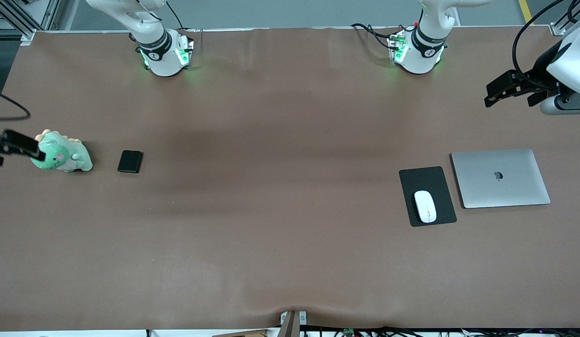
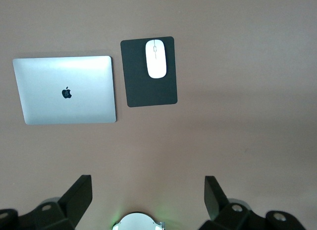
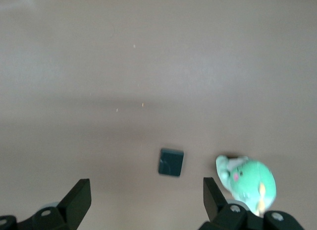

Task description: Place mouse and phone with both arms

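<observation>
The white oval mouse [image 1: 425, 206] lies on a black mat [image 1: 429, 187] toward the left arm's end of the table. In the left wrist view the mouse [image 2: 156, 58] is well clear of my left gripper [image 2: 148, 193]. That left gripper [image 1: 505, 93] hangs open and empty, high over the bare table at that end. The small black phone [image 1: 130, 161] lies flat toward the right arm's end, beside a green plush dinosaur [image 1: 62, 153]. My right gripper [image 1: 11, 150] is open and empty, up over the table's end by the plush. In the right wrist view the phone [image 3: 171, 162] lies off from the right gripper [image 3: 147, 195].
A closed silver laptop [image 1: 500, 178] lies beside the mat, toward the left arm's end, and shows in the left wrist view too [image 2: 64, 89]. The plush [image 3: 246, 183] sits close to the phone. The table has a smooth brown top.
</observation>
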Action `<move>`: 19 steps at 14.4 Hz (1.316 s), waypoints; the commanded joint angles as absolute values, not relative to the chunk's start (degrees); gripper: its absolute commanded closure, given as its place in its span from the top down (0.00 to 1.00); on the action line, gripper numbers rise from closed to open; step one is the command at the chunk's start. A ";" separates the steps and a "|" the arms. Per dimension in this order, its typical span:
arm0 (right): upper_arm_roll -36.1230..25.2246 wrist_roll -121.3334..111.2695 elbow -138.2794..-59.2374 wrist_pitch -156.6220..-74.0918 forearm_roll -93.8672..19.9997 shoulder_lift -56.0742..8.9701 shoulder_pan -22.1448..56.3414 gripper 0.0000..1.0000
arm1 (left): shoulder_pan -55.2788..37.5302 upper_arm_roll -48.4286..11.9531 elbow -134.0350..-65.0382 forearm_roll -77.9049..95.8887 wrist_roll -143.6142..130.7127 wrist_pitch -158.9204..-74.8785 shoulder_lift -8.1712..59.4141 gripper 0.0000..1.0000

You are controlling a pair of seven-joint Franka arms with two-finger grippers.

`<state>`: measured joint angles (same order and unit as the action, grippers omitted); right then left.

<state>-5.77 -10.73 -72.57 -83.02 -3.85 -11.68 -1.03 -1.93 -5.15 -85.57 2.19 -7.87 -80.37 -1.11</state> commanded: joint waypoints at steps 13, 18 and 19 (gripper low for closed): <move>-7.03 -5.63 -90.18 -80.24 -1.67 5.01 -0.88 1.00 | -2.20 -6.76 -85.78 2.38 -7.73 -80.77 0.53 1.00; -5.72 -5.89 -89.65 -80.33 1.92 4.75 0.96 1.00 | -1.93 -7.47 -85.43 1.32 -7.91 -80.51 0.26 1.00; -5.63 -5.80 -89.65 -80.25 2.28 4.75 1.40 1.00 | -1.93 -7.47 -85.43 1.32 -7.91 -80.51 0.26 1.00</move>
